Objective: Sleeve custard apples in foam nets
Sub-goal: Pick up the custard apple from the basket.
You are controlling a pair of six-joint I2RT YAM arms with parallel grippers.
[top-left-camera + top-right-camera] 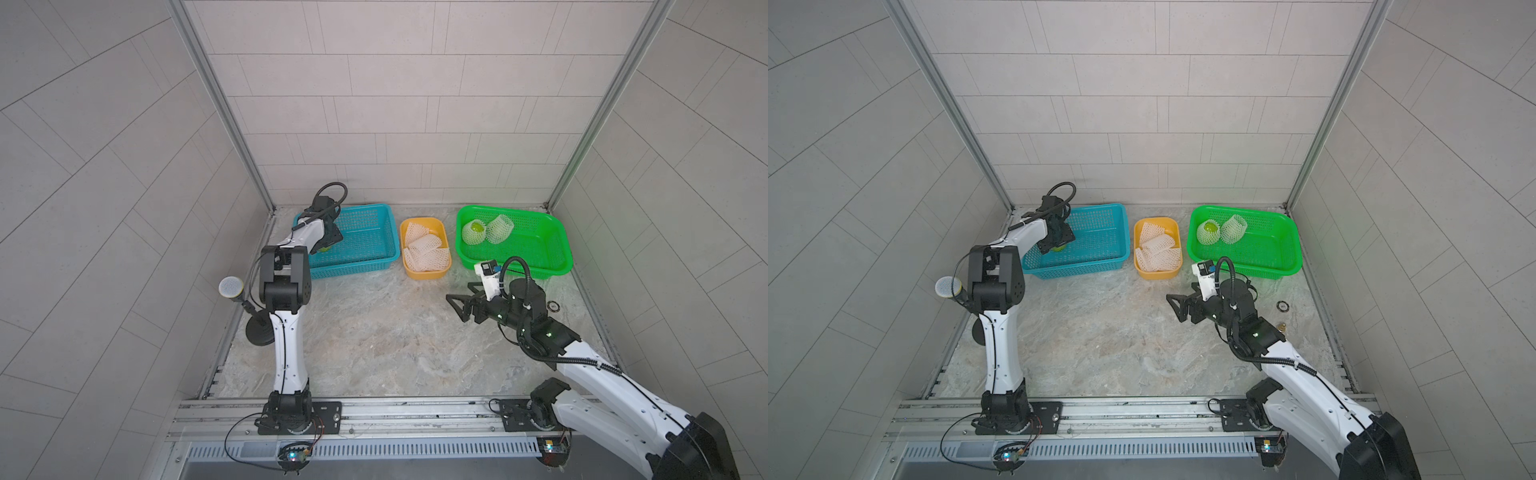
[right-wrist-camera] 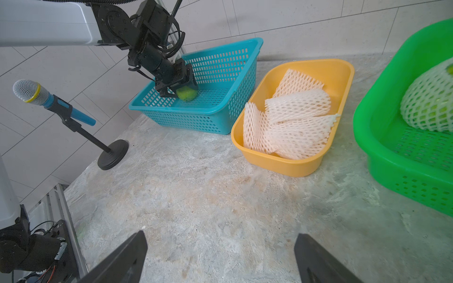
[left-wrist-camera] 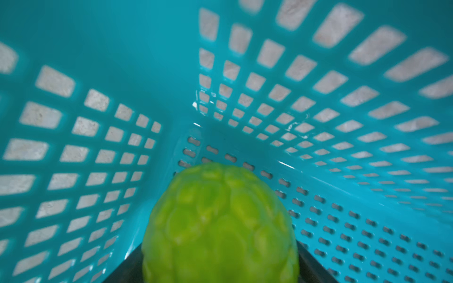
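A bare green custard apple [image 3: 220,225] lies in a corner of the blue basket [image 1: 370,232], seen too as a custard apple [image 2: 186,94] from the right wrist. My left gripper [image 2: 182,92] reaches down into that basket, its dark fingers pressed on both sides of the fruit. White foam nets [image 1: 424,249] are piled flat in the yellow tray [image 1: 424,275]. Two custard apples in nets [image 1: 473,232] [image 1: 500,228] rest in the green basket [image 1: 540,249]. My right gripper [image 1: 456,308] hovers open over bare tabletop, holding nothing.
A microphone [image 1: 231,286] on a round-based stand [image 1: 259,330] sits beside the left arm at the table's left edge. A small dark ring [image 1: 554,306] lies right of the right arm. Tiled walls close in the back and sides.
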